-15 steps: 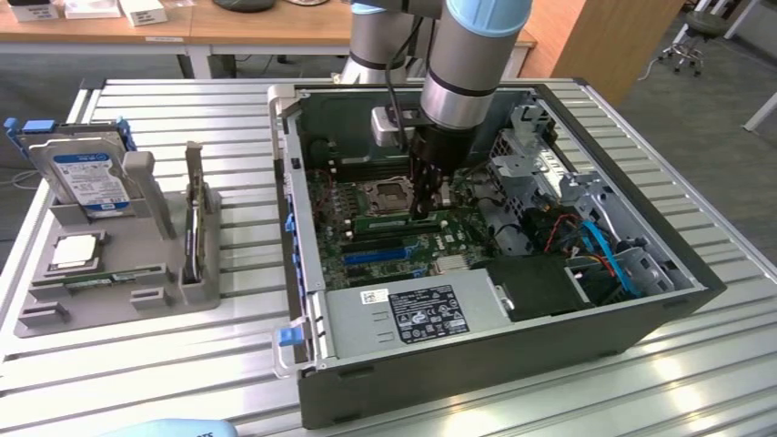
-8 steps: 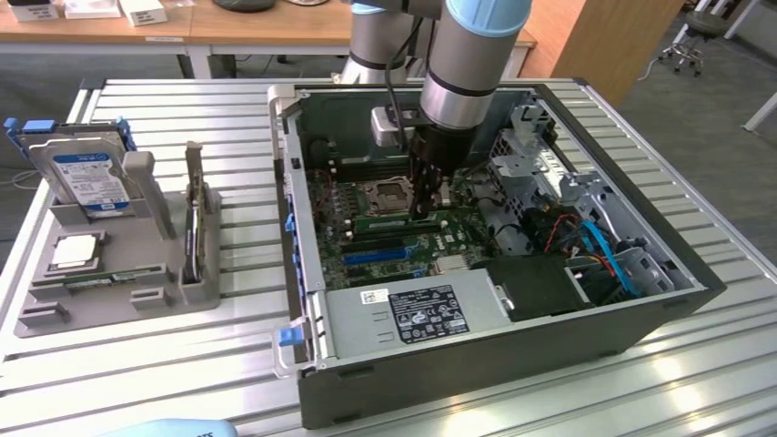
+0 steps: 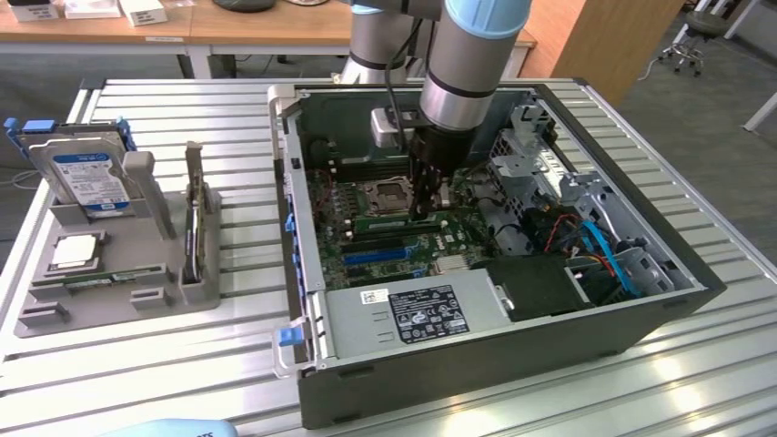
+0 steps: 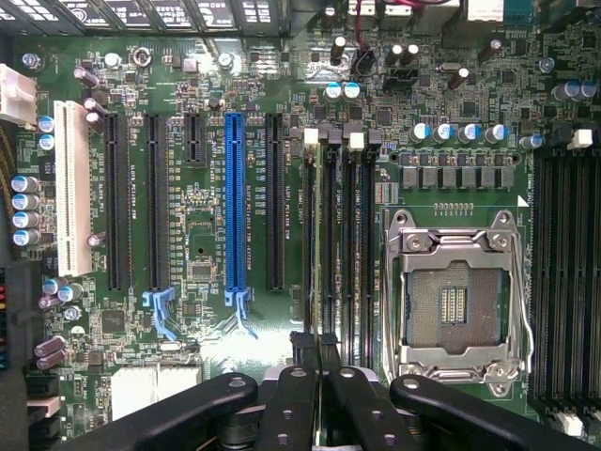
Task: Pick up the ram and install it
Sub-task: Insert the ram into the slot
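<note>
While the claw (image 4: 316, 344) sat low inside the computer case (image 3: 510, 364), just beside the processor socket (image 4: 457, 299), its fingers (image 4: 299, 395) were clamped together on the ram (image 4: 323, 254), which I saw edge-on along the memory slots (image 4: 349, 235) next to that socket. Seating it well, I judged, wanted the stick upright and parallel to its slot (any tilt would jam one end), with pressure straight down and even, and the end clips (image 4: 312, 137) free to latch.

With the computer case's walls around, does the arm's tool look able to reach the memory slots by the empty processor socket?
Likely yes: the case is open on top, and the tool, shut on the ram, hangs right over the slots.
</note>
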{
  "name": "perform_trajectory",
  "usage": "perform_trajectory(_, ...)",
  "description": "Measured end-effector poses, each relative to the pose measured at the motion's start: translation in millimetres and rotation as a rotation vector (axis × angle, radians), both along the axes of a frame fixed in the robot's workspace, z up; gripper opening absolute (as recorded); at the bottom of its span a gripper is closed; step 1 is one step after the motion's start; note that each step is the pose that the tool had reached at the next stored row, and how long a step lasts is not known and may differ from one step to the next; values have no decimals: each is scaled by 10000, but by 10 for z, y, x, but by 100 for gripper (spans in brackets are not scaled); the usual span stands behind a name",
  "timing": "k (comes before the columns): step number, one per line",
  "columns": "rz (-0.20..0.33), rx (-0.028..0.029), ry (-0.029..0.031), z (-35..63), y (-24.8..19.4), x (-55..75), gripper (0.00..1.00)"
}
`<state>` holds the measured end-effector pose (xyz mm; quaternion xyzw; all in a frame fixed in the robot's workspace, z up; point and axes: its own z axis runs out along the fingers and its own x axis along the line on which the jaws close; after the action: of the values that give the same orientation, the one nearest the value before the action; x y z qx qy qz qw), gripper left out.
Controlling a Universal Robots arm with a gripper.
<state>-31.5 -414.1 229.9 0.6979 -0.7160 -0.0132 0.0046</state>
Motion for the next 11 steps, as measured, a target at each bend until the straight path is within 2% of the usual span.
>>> perform_trajectory(11, -2, -1, 0, -14, 0, 0, 12)
